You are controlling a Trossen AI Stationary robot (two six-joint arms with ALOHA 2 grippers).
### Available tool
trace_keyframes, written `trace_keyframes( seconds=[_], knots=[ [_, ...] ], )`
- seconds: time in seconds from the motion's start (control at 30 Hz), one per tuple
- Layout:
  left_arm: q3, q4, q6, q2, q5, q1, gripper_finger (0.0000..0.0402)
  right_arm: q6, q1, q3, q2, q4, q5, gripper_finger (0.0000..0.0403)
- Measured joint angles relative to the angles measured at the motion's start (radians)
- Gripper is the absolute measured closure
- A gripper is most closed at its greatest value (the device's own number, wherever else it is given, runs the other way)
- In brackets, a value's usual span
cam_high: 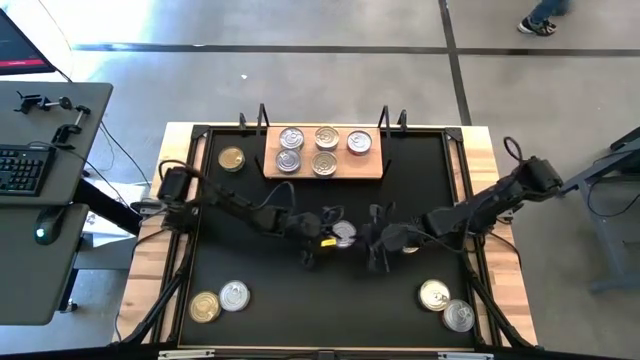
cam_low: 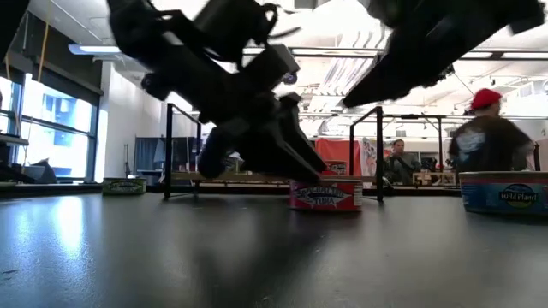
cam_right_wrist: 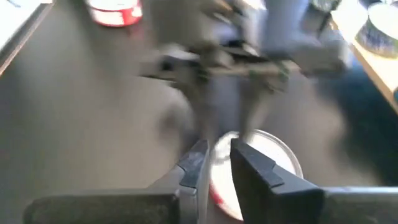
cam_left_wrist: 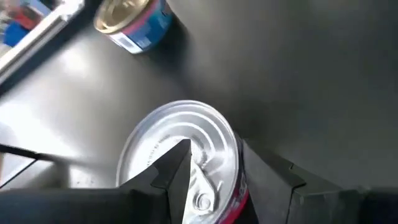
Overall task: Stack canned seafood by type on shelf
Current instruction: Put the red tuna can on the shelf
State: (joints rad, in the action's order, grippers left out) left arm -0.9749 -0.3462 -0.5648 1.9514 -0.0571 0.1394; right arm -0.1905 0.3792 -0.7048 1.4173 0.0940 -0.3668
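Canned seafood: one short round tin with a red-pink side label (cam_high: 343,234) sits mid-tabletop, between the two grippers; its silver lid is ribbed in rings with a pull tab.
Other tins: five rest on the shelf, one gold-lidded tin (cam_high: 231,159) lies just left of it, two (cam_high: 220,301) sit near the front left corner, two (cam_high: 446,305) near the front right.
Shelf: flat light-brown wooden board (cam_high: 372,168) at the tabletop's far edge, thin black uprights at its ends.
Left gripper: (cam_left_wrist: 211,180) over the red-labelled tin, dark fingers (cam_left_wrist: 177,168) partly open across the lid and rim, not clenched.
Right gripper: (cam_right_wrist: 216,163) facing the same tin from the other side, fingers nearly together above its lid, grasping nothing visible.
Tabletop: matte black (cam_high: 300,310), smooth.
Step in hand: likely picking up the middle tin.
Next move: probably needs a firm pinch on the smooth rim, then a lift toward matching tins on the shelf.
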Motion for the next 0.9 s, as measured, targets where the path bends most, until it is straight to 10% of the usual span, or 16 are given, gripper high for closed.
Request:
trace_keyframes(
  seconds=[0.2,0.43,0.67,0.9],
  knots=[
    [-0.097,0.159,-0.013,0.038,0.070,-0.030,0.0285,0.026,0.178,-0.001,-0.010,-0.001,-0.220,0.0362],
    [-0.138,0.200,-0.004,0.048,0.073,-0.030,0.0379,-0.097,0.215,-0.001,0.016,-0.008,-0.232,0.0361],
    [-0.144,0.157,0.183,0.045,0.072,-0.021,0.0399,-0.137,0.137,-0.001,0.088,-0.073,-0.235,0.0258],
    [-0.143,0.139,0.354,0.032,0.070,-0.019,0.0401,0.183,0.109,-0.001,0.137,-0.070,-0.224,0.0168]
  ],
)
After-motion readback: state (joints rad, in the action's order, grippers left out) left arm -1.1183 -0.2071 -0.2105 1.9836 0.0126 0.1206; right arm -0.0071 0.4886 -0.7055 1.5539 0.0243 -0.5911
